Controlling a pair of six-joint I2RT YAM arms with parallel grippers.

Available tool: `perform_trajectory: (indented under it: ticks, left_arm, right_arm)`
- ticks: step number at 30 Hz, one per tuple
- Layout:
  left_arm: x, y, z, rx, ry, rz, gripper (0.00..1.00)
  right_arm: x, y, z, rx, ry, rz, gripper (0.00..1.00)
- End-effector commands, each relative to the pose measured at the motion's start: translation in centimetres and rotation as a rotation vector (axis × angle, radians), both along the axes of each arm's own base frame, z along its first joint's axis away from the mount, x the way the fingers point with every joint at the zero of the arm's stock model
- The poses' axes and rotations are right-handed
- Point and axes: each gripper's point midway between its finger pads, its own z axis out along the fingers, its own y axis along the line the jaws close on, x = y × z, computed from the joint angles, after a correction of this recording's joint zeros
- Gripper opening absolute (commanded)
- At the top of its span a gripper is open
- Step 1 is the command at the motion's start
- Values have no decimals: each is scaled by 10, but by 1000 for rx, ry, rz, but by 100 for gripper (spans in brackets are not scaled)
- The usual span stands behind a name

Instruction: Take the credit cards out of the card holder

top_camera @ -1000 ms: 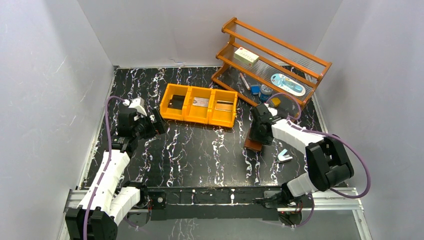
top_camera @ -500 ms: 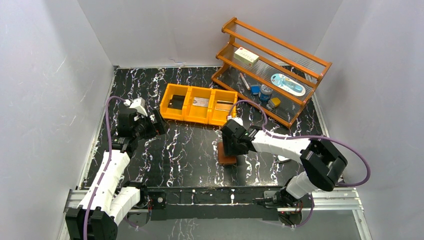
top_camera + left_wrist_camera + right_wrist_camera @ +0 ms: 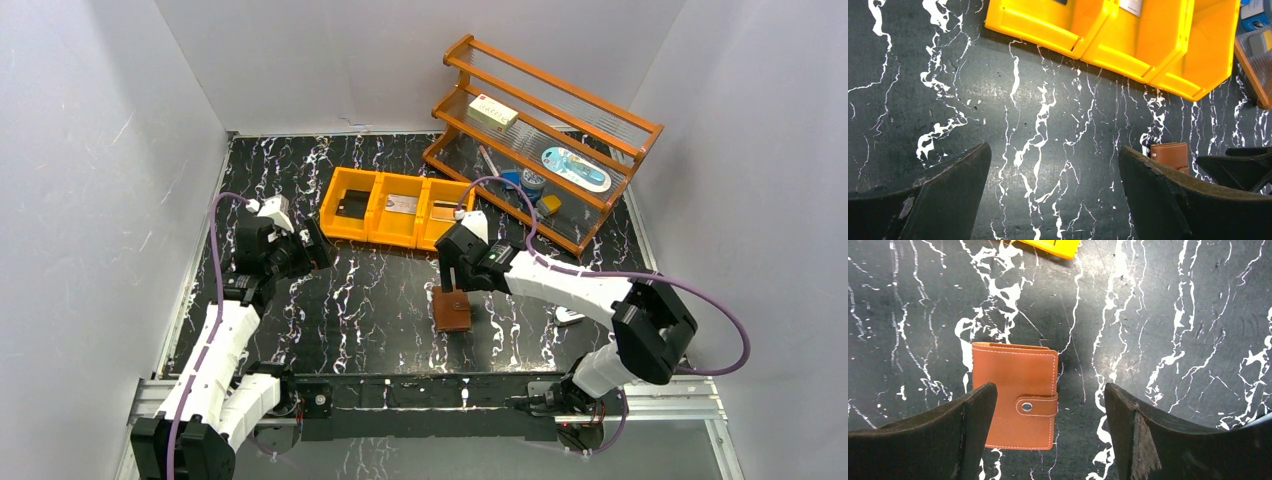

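Note:
The brown card holder [image 3: 452, 309] lies closed and flat on the black marbled table, front middle, with its snap tab fastened. It also shows in the right wrist view [image 3: 1015, 390] and in the left wrist view [image 3: 1172, 152]. My right gripper [image 3: 451, 287] [image 3: 1050, 390] hangs open just above it, its jaws wide apart and not touching it. Three flat cards lie in the orange bin: a dark one [image 3: 352, 208], a silvery-grey one [image 3: 402, 204] and a tan one [image 3: 449, 212]. My left gripper [image 3: 316, 247] [image 3: 1054, 148] is open and empty at the left.
The orange three-compartment bin [image 3: 398, 238] [image 3: 1148, 55] sits behind the card holder. A wooden rack [image 3: 550, 130] with small items stands at the back right. A white angled piece [image 3: 568, 316] lies under my right arm. White walls close in three sides.
My right arm carried the card holder from the right side to the front middle, set it down flat and opened its jaws above it. The left arm has not moved.

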Motion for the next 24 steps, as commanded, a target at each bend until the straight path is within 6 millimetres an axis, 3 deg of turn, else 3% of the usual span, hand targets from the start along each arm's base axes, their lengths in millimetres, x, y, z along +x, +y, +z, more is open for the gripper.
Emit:
perform_trajectory:
  ticks: [1,11,17,21,24]
  left_arm:
    - [4,12,-7,33,14,63,98]
    - [3,4,-15,11,45,14,97]
    - [2,-2,-16,-9,48,-17,94]
    - [1,-6,-17,-23,54,-35,91]
    - [0,-8,-17,-32,56,-42,90]
  right_arm:
    - [6,-2,1,-31,0,-47,85]
    - [-13,12,-22,46,110,-27,64]
    - [-22,18,-26,70,153,14,61]
    - [-23,24,-32,78,176,17,50]
    - [-24,19,-39,29,192,-7,48]
